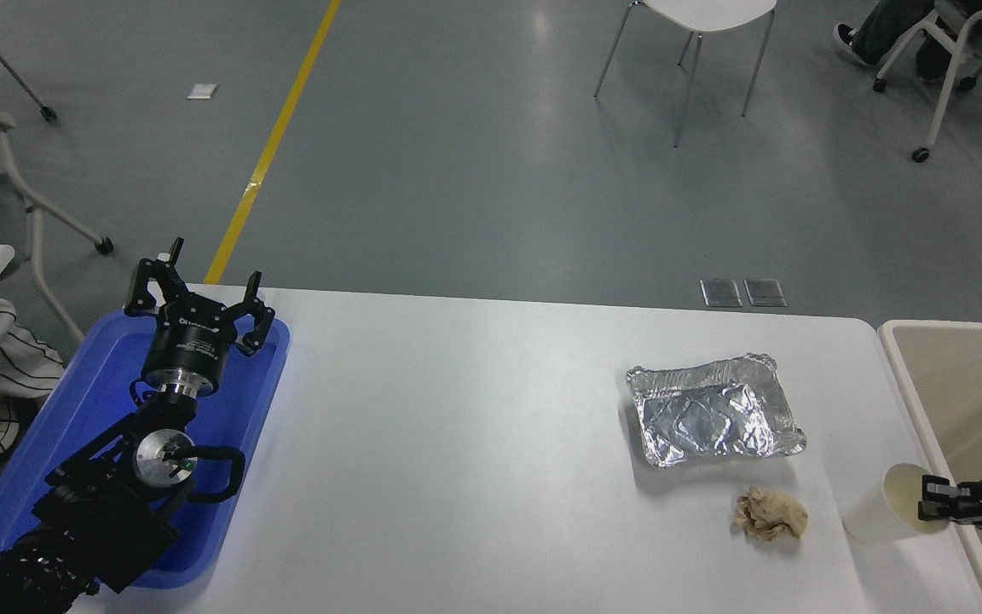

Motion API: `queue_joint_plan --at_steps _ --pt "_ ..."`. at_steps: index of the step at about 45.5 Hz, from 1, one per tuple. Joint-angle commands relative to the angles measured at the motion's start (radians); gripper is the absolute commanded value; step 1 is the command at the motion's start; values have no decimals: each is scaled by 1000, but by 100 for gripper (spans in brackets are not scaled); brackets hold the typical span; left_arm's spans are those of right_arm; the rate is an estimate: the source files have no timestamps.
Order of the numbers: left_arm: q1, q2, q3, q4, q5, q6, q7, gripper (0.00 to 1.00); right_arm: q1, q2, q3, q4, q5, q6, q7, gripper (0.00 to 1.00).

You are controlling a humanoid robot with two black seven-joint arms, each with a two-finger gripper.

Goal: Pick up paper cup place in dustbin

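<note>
At table's near right edge: right gripper [926,510] pinches paper cup [883,509] at its rim | cup upright, mouth up, base pointing down | paper wad [769,514] just left, foil tray [713,420] beyond | left gripper [198,303] spread wide over blue tray [82,401]

Cup [883,512] is a small plain off-white paper one, tapered, with a round rim and a cream inside. It's upright so the open mouth faces up, with the narrow base pointing down. It sits near the table's right edge, toward the near corner. Bin [900,358] is just past that right edge: big, rectangular, beige inside, white rounded rim, and cut off by the frame.
</note>
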Motion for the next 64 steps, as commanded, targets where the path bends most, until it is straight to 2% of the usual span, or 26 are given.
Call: queue_joint_plan --at_steps 1,11,21,38,46,64 --pt "0 0 0 0 0 0 0 100 211 2 -127 157 -16 10 2 0" --pt "0 0 0 0 0 0 0 100 444 9 -231 312 -17 49 4 0" --pt "0 0 0 0 0 0 0 100 650 6 -274 342 -17 289 4 0" --pt "0 0 0 0 0 0 0 100 895 0 -337 343 -36 551 4 0" --pt "0 0 0 0 0 0 0 100 984 -15 -354 342 -77 594 4 0" --pt "1 0 0 0 0 0 0 100 1009 -17 -371 337 -80 593 4 0"
